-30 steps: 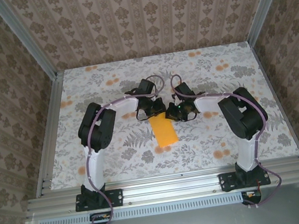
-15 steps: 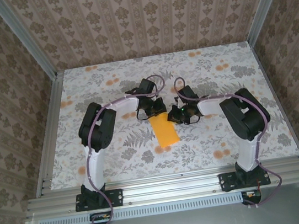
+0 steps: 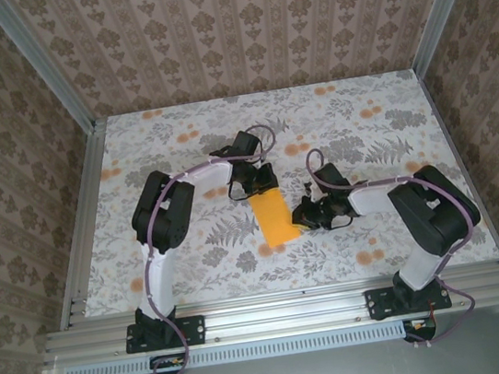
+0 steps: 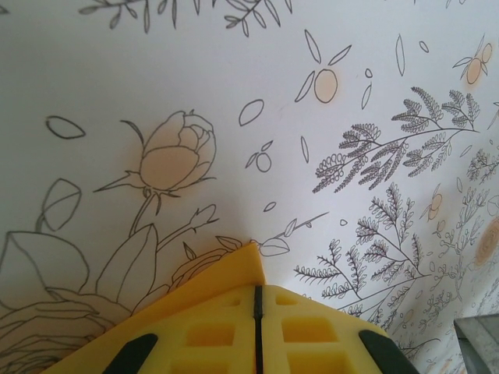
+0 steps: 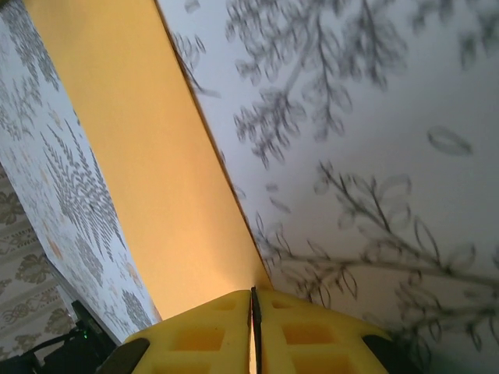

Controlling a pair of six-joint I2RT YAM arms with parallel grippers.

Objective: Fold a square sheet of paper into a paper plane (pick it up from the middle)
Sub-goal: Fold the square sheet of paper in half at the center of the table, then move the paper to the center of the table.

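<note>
Currently: doubled sheet held down at two points

Thin, bright-orange square sheet of paper (image 3: 275, 218) doubled into a narrow rectangle, flat at mid-table between both arms; not yet a pointed dart. Left gripper (image 3: 257, 184) planted on the far short end, yellow pads pressed together, one orange corner poking out just beyond the tips in the left wrist view. Right gripper (image 3: 308, 216) low at the right long edge, pads likewise together, that edge running straight up to the seam between them in the right wrist view. Cannot tell whether either pair nips a layer or merely bears down. Probable reason for the layout: one end anchored against sliding, the long edge pressed to sharpen the crease. Underneath, smooth white tabletop (image 3: 177, 132) printed with grey foliage and pale orange blossoms. Around, brown damask wallpaper panels (image 3: 228, 32) in an aluminium frame (image 3: 286, 312).
</note>
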